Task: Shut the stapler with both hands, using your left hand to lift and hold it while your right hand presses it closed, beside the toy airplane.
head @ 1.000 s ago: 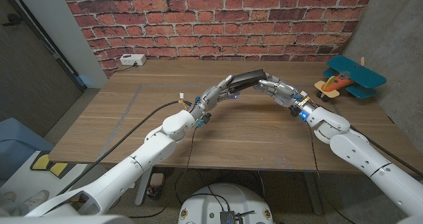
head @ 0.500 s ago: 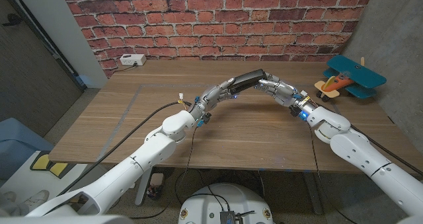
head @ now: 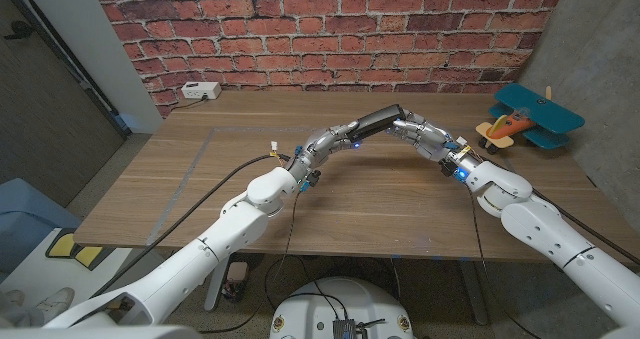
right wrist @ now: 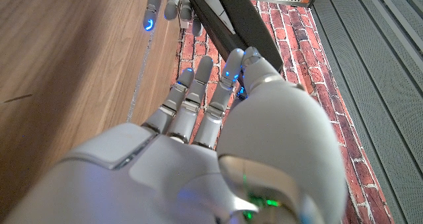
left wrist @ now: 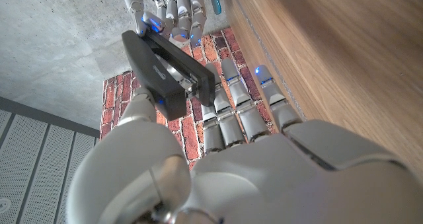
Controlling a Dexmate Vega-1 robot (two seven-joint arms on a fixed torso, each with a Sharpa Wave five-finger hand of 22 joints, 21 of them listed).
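Note:
A black stapler (head: 378, 119) hangs above the middle of the wooden table (head: 250, 169). My left hand (head: 333, 139) grips its near end from below, thumb along one side, as the left wrist view shows the stapler (left wrist: 165, 69) above that hand (left wrist: 225, 158). My right hand (head: 420, 133) holds the far end, thumb on top and fingers under it; the right wrist view shows the stapler (right wrist: 231, 19) past that hand (right wrist: 218, 145). The stapler's two arms lie close together. The toy airplane (head: 528, 119), blue with an orange body, stands at the table's far right.
A white power box (head: 200, 91) sits at the back left by the brick wall. A black cable (head: 215, 174) runs along my left arm. Faint blue tape lines (head: 195, 164) mark the left part of the table.
My left hand has closed in slightly on the stapler's near end. Both arms stay nearly where they were.

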